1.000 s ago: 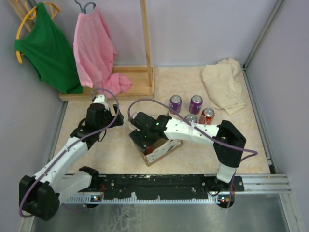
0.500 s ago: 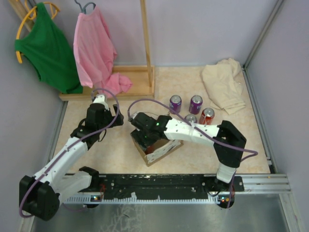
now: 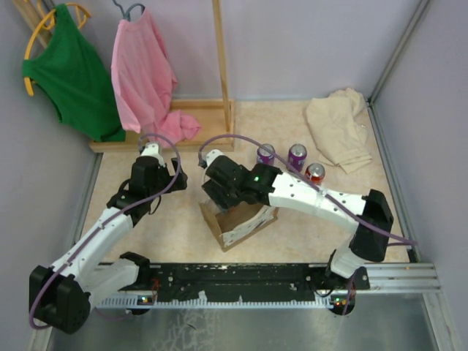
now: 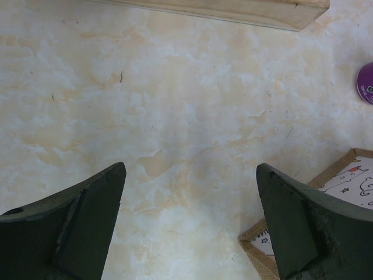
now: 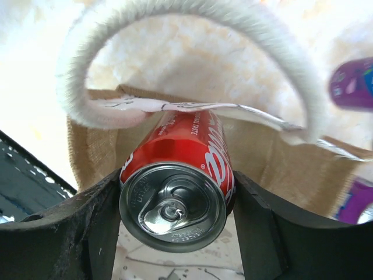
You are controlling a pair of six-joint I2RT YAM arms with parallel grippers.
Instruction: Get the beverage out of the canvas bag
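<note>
Right claw [image 5: 178, 182] is clamped on the red can [image 5: 175, 201], one finger on each side of the body, can top facing the wrist camera. Grip looks centred, and we see no tilt between the fingers.

What changed: a second ago the right claw was buried in the mouth of the canvas bag [image 3: 241, 221]. Now it's up and shifted toward the far-left corner of the bag, and the overhead view shows the mouth still partly covered. So the lift is underway.

Not done yet, in our view. In the wrist view the can's lower end passes behind the bag's printed rim, under the pale loop handle [image 5: 192, 23]. We can't tell if the base has cleared the mouth. Snagging that loop is the risk.

The bag itself has barely moved. The right arm's elbow has swung out to the right of the bag. One of the cans standing behind the bag is no longer visible, likely hidden by the arm. A purple can [image 3: 265, 154] there shows.

Left claw [image 4: 189, 192] hasn't moved: fingers apart, empty, over bare surface [image 4: 175, 116] just left of the bag.
</note>
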